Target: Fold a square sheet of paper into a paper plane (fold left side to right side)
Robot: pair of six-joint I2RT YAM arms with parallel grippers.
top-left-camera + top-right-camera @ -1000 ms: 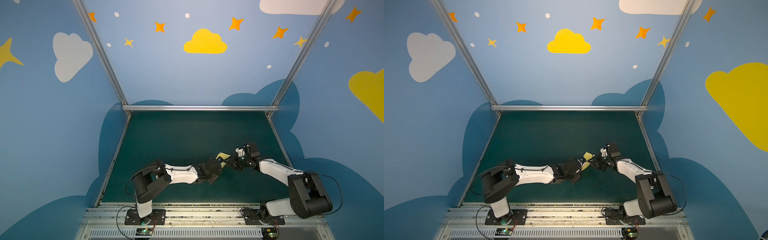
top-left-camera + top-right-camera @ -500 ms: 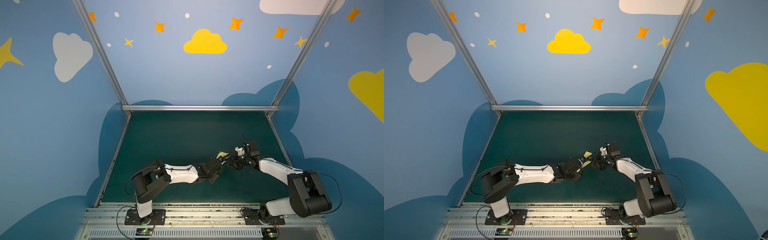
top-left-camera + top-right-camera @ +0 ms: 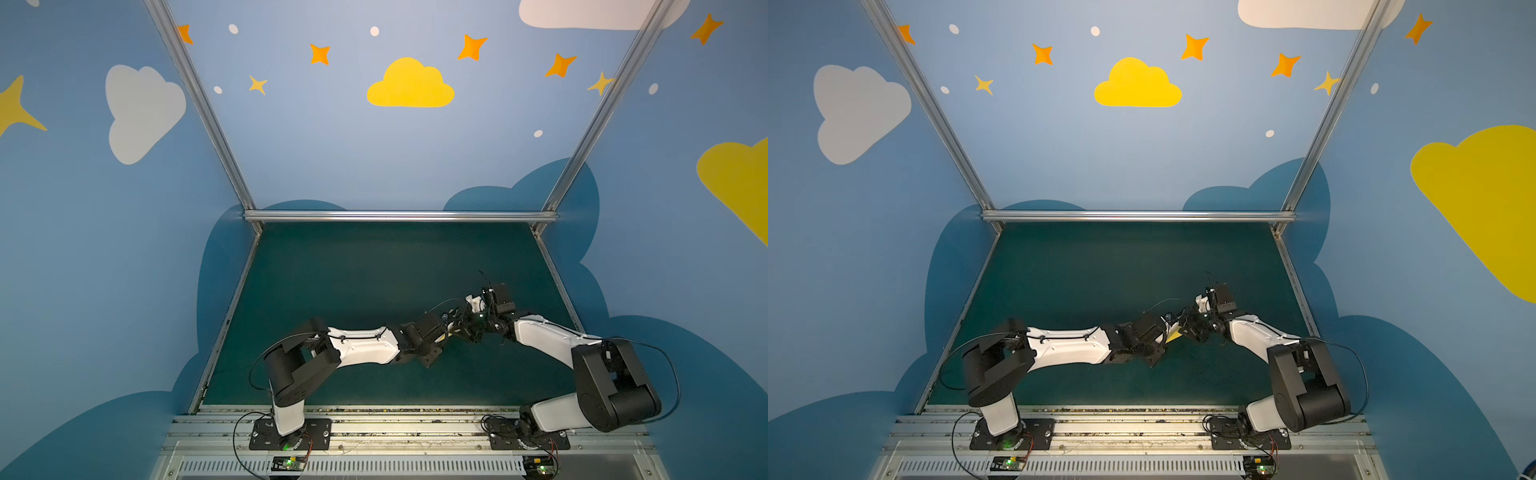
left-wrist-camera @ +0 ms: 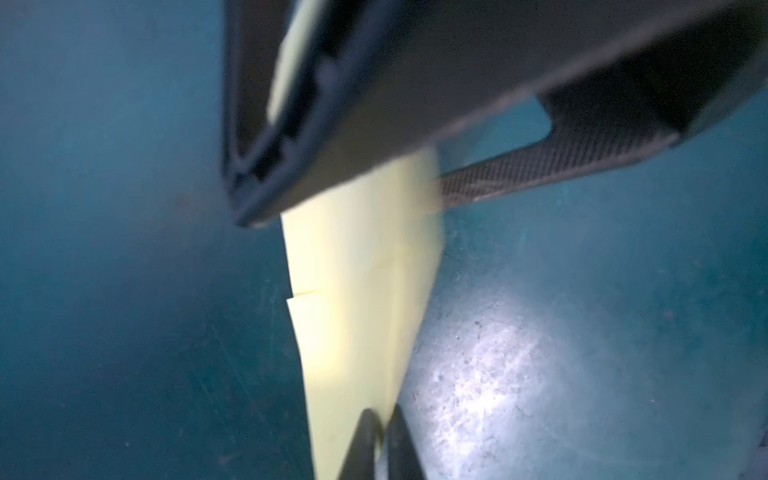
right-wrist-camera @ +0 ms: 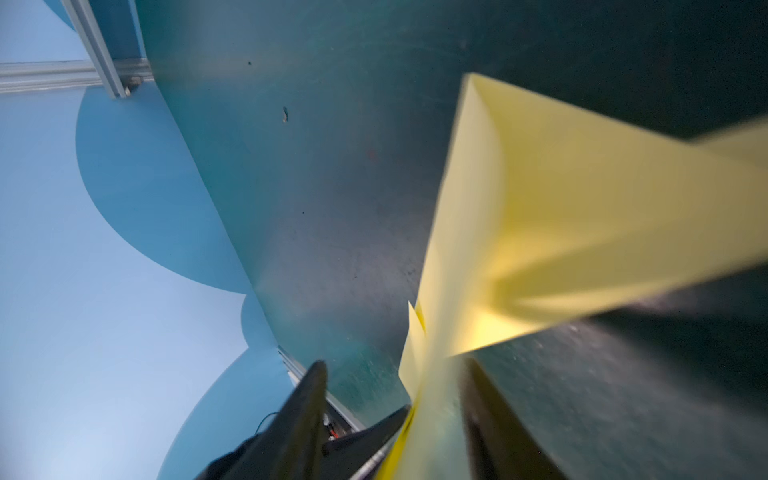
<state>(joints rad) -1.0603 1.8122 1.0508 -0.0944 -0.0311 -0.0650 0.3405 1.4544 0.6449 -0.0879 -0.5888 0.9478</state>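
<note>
Two sets of fingers meet over the table [image 3: 374,270] w/ the part-folded paper plane [image 4: 361,270] strung btwn them, long axis arm to arm: left fingers [image 4: 360,440] clenched on one end, right fingers [image 5: 305,415] apart astride the other, so R looks free to close.

Both top views look steeply down from high over the front of the bench [image 3: 374,270] [image 3: 1100,270], sharing the whole bench. Each wrist camera sits close above it, facing along its fingers [image 4: 361,449] [image 5: 303,415] at the same folded paper [image 4: 357,270] [image 5: 561,208].
</note>
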